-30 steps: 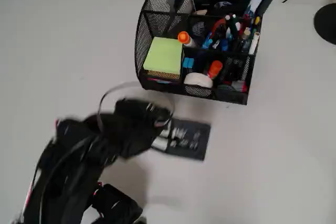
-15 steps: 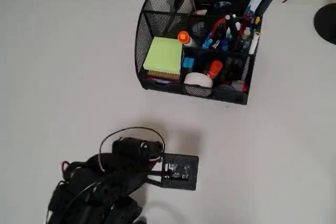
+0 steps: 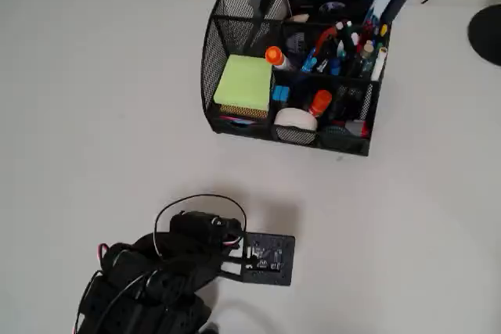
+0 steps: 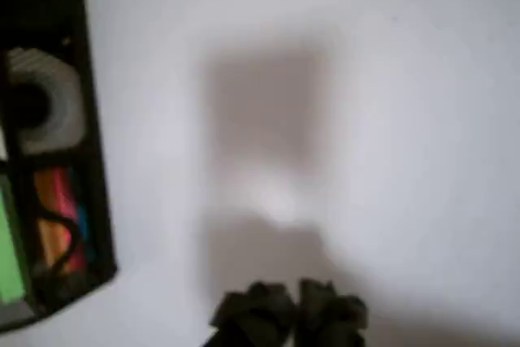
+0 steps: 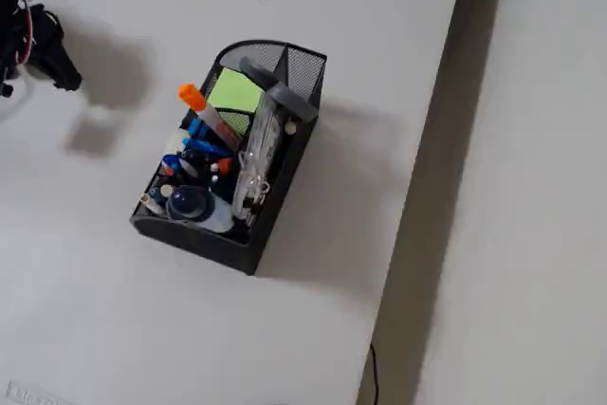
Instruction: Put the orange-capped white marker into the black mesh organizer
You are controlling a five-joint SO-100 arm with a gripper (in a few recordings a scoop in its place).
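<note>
Orange-capped white marker (image 3: 275, 58) is already inside the black mesh organizer (image 3: 235, 127), standing tilted in a middle compartment just right of the lime-green sticky notes (image 3: 244, 84), orange cap up; in the fixed view the same marker (image 5: 201, 112) leans with its cap poking above the organizer (image 5: 204, 239) rim. Other pens (image 3: 341, 46) crowd the back compartments, a white tape roll (image 3: 296, 119) sits in a front slot, and a stubbier orange-red top (image 3: 320, 102) shows just beside it. Arm is low in the overhead view, well apart from the organizer, over bare white table (image 3: 94, 115). Gripper (image 4: 288, 314) shows in the wrist view as two dark fingertips pressed close together at the bottom edge, nothing between them, blurry though. Gripper (image 5: 52, 59) also sits at the left edge of the fixed view, away from the organizer. Wrist view catches the organizer's front (image 4: 89, 201) at the left edge.
</note>
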